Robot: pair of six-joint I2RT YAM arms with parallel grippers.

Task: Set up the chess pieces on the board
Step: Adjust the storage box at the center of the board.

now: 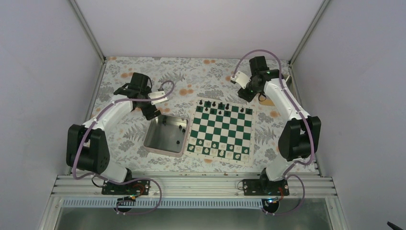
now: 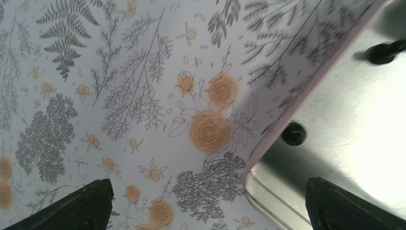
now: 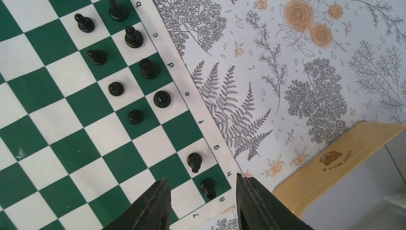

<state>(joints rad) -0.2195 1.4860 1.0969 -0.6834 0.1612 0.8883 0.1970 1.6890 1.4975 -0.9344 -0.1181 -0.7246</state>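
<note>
- Chess pieces (image 3: pixel 162 98) line the board's (image 1: pixel 220 129) 12 o'clock edge; more in the metal tray (image 1: pixel 160 138) at its 9 o'clock.
- Likely light, rigid, tippy: pinch mid-body.
- Left gripper (image 2: pixel 207 191) spread wide, right gripper (image 3: pixel 202 184) parted; both empty.

The top camera is looking down from high above and behind the arm bases, and it is taking in the whole flowered table (image 1: pixel 215 72), with the board (image 1: pixel 220 129) right of centre and the metal tray (image 1: pixel 163 136) just left of it. The left wrist camera is hanging close over the table, facing down, and is catching one tray corner on its right side. The right wrist camera is looking down closely at the board's far right corner. Each wrist view is sharing its patch with the top view only.
</note>
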